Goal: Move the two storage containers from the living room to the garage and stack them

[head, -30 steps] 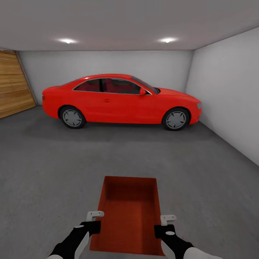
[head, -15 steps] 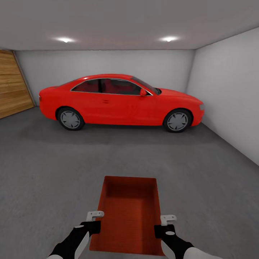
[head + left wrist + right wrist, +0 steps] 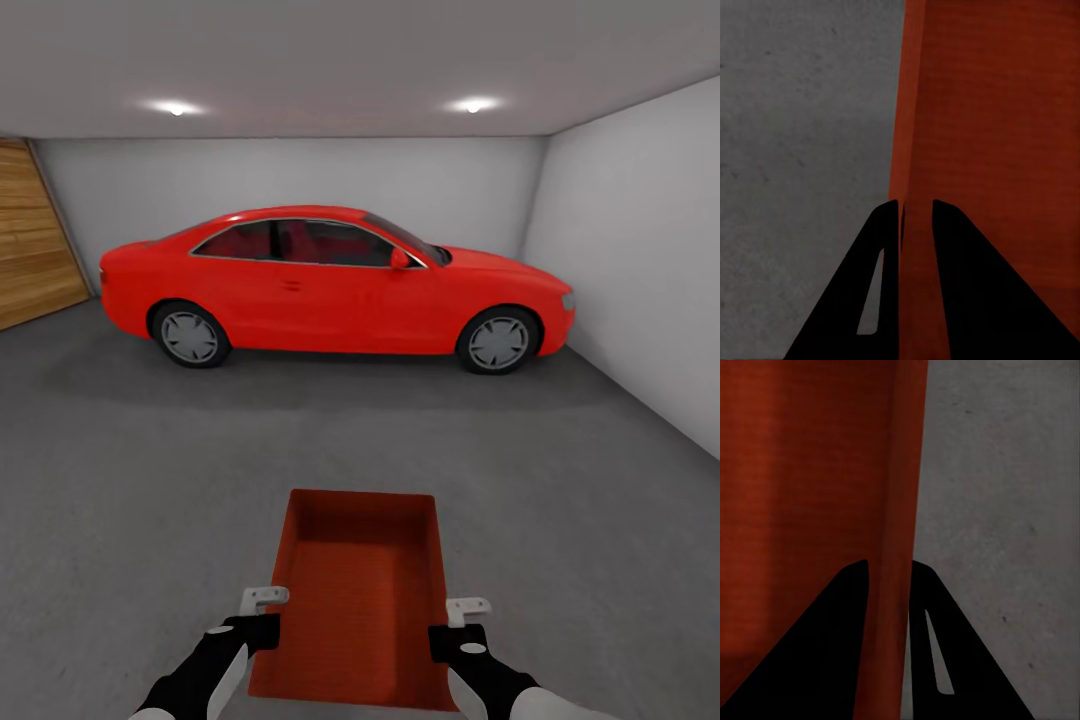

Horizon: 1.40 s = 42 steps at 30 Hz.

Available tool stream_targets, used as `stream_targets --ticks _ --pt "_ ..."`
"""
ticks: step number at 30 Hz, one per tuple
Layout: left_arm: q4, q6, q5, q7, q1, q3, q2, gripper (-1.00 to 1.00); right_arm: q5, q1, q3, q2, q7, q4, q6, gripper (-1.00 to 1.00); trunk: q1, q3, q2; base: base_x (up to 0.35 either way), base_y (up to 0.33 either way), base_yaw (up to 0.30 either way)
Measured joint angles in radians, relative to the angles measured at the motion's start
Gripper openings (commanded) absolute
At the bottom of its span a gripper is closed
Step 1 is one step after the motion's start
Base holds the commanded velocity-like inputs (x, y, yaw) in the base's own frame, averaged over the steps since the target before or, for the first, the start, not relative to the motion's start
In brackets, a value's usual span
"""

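Garage (image 3: pixel 300 170): red car (image 3: pixel 335 285) parked across the far side, concrete floor (image 3: pixel 150 480) open ahead. One storage container (image 3: pixel 360 600) carried level, presumably for balance; left end effector (image 3: pixel 262 612) and right end effector (image 3: pixel 452 620) each pinch a side wall.

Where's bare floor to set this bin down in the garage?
Bare concrete floor runs wide ahead of the bin, between it and the red car, and out to both sides, toward the wood door and the right wall. The back is crowded: the car spans most of it. Both grippers, left and right, grip the bin's side walls.
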Motion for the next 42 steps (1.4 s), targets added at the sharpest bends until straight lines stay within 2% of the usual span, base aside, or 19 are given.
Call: stream_targets --ticks 13,36,42 --pt "-0.008 -0.002 -0.003 -0.002 0.000 0.002 0.000 -1.00 0.000 0.000 0.002 -0.003 -0.004 -0.012 0.000 -1.00 0.000 0.000 0.000 0.290 0.000 0.000" --pt "-0.014 -0.002 -0.005 -0.003 0.000 0.003 0.001 -1.00 0.001 0.000 0.001 -0.003 -0.005 -0.017 -0.001 -1.00 0.001 0.000 0.000 0.005 0.000 0.000" --pt "-0.013 -0.003 -0.005 -0.004 0.000 0.003 0.001 -1.00 0.000 0.000 0.002 -0.003 -0.007 -0.019 0.000 -1.00 0.001 0.000 0.000 0.000 0.000 -0.174"
